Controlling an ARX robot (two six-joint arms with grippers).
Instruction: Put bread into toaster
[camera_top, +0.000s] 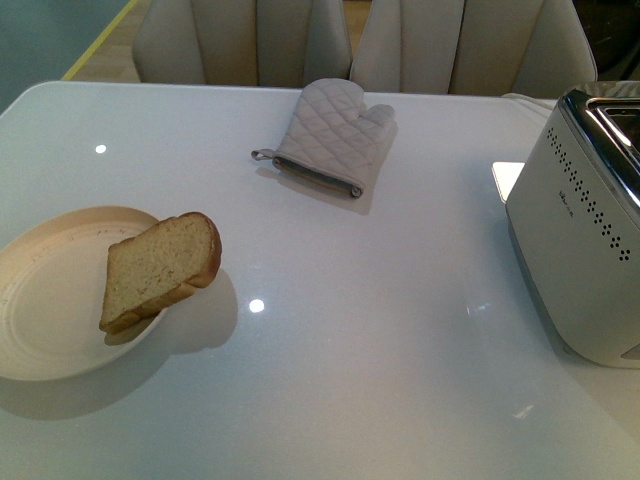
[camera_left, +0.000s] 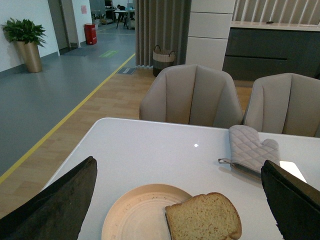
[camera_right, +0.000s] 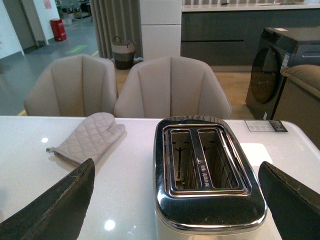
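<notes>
A thick tan slice of bread leans on the right rim of a round cream plate at the table's left front. The left wrist view shows the same bread on the plate, with my left gripper open above it and its dark fingers spread wide to either side. The silver-white toaster stands at the table's right edge. My right gripper hangs open above the toaster, whose two slots are empty. Neither arm shows in the front view.
A grey quilted oven mitt lies at the table's far middle. Two beige chairs stand behind the table. A white card lies beside the toaster.
</notes>
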